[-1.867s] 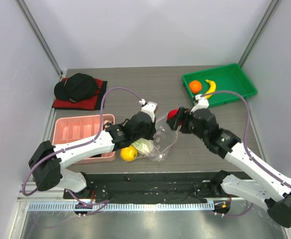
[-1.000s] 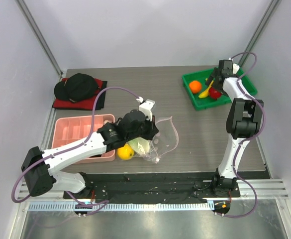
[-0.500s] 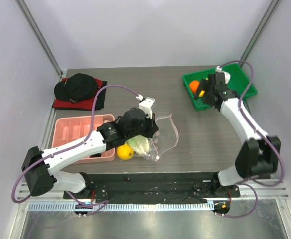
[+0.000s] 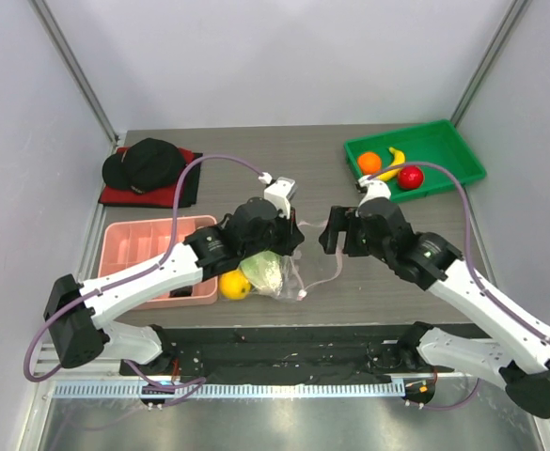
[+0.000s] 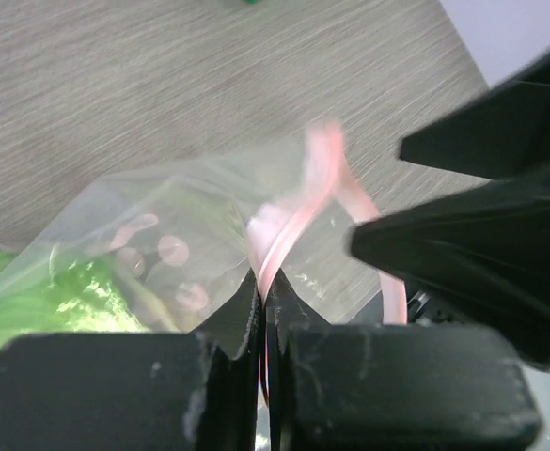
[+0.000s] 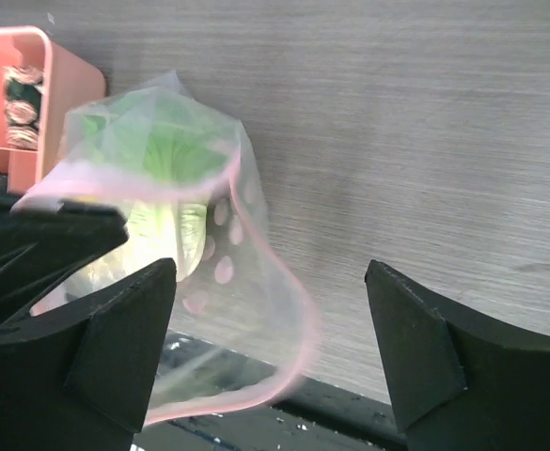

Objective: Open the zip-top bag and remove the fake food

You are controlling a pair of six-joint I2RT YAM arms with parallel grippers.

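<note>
- Right arm has swung back from the green plastic tray [image 4: 463, 155] to table centre since half a second ago. The right gripper [image 4: 331, 233] now faces the mouth of the clear crinkly zip-top bag [image 4: 305, 268], just beside it.
- Right jaws are spread wide, gripping nothing. In the wrist view the bag's pink rim loops between the fingers; can't tell if it touches.
- Small red round plastic fruit [image 4: 409, 177], earlier held in the right jaws, now lies in the green tray near the orange plastic fruit [image 4: 369, 162] and yellow plastic banana [image 4: 396, 160].
- Left arm reaches from the near-left corner to centre, well above the table, barely shifted. The left gripper [image 5: 261, 282] is clamped shut on the bag's pink zip strip [image 5: 298, 202], holding that edge up.
- Bag sits mid-table towards the near edge, mouth open to the right, faint pink dots on the film.
- Green-white leafy plastic cabbage [image 4: 265, 268] is inside the bag.
- Yellow plastic lemon [image 4: 236, 286] is at the bag's left end, beside the pink compartment tray [image 4: 152, 240]; can't tell if it is inside the bag.
</note>
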